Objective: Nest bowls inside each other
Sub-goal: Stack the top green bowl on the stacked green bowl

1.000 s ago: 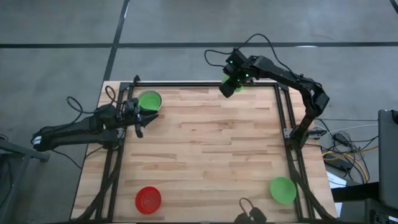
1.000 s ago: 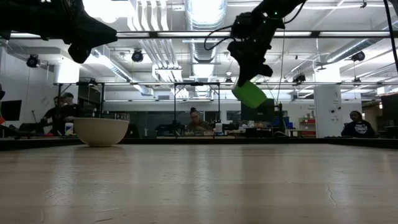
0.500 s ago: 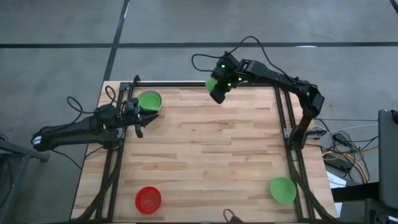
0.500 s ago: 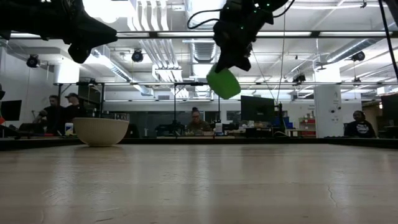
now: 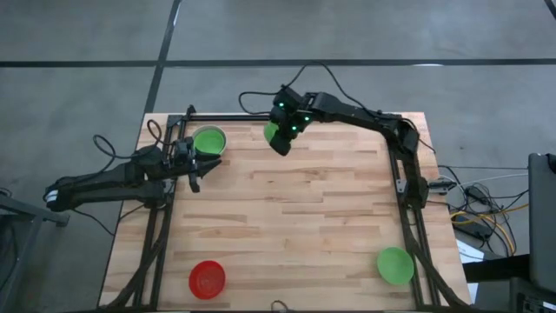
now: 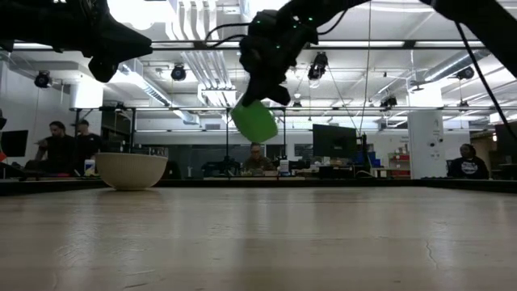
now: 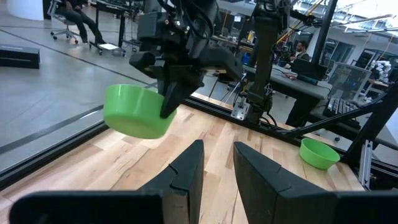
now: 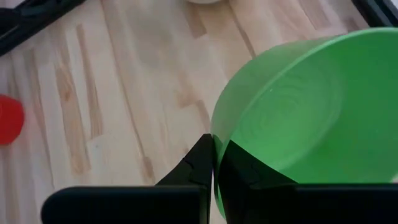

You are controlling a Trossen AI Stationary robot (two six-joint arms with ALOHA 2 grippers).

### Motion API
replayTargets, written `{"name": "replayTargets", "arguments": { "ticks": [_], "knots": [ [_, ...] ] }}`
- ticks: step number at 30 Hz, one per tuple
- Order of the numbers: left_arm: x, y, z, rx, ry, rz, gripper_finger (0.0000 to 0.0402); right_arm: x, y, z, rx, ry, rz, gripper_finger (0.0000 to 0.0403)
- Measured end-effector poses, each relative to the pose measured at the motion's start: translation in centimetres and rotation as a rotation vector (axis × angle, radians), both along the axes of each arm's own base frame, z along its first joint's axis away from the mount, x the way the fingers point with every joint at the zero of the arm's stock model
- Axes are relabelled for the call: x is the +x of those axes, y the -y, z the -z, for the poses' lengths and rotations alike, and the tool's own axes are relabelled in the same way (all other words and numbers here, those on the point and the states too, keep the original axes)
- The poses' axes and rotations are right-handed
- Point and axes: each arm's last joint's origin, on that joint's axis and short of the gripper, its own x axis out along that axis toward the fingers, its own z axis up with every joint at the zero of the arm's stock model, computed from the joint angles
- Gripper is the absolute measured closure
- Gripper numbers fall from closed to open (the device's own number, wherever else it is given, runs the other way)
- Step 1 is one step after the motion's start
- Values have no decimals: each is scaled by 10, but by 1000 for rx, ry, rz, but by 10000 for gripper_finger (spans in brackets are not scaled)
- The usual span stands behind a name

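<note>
My right gripper (image 5: 282, 139) is shut on a bright green bowl (image 5: 272, 130) and carries it in the air above the table's far edge; the low view shows this bowl (image 6: 255, 121) tilted, high above the tabletop. At the far left a whitish bowl (image 6: 131, 170) stands on its base with another green bowl (image 5: 208, 140) inside it. My left gripper (image 5: 201, 169) hangs beside that pair, level and open, with nothing between its fingers (image 7: 186, 171). A red bowl (image 5: 207, 278) sits near left, and a third green bowl (image 5: 395, 265) near right. My right gripper pinches the green bowl's rim (image 8: 214, 134), one finger (image 8: 242, 165) inside the bowl and the other outside its wall. The fingers slant down from above. The bowl hangs tilted below them, lifted clear of the table.
A black metal frame (image 5: 395, 156) runs around the wooden tabletop (image 5: 295, 209), whose middle is bare wood. Cables trail over the far edge behind the right arm. People sit and stand in the room beyond the table.
My right gripper has carried the green bowl along the far edge toward the table's left, nearer the whitish bowl, rolling somewhat as it went. The bowl has stayed in its hold, clear of the table.
</note>
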Motion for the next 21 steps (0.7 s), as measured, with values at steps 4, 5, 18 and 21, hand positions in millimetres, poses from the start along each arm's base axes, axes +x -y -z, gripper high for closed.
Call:
{"name": "replayTargets", "arguments": {
  "ticks": [4,5,18,21],
  "knots": [
    [0,0,0,0,0,0,310,19,-4,-6,-15,10,-46,392],
    [0,0,0,0,1,0,310,23,-5,-7,-15,21,-57,392],
    [0,0,0,0,1,0,310,42,-7,3,44,54,-99,392],
    [0,0,0,0,0,0,310,42,-7,3,45,56,-96,392]
  ]
}}
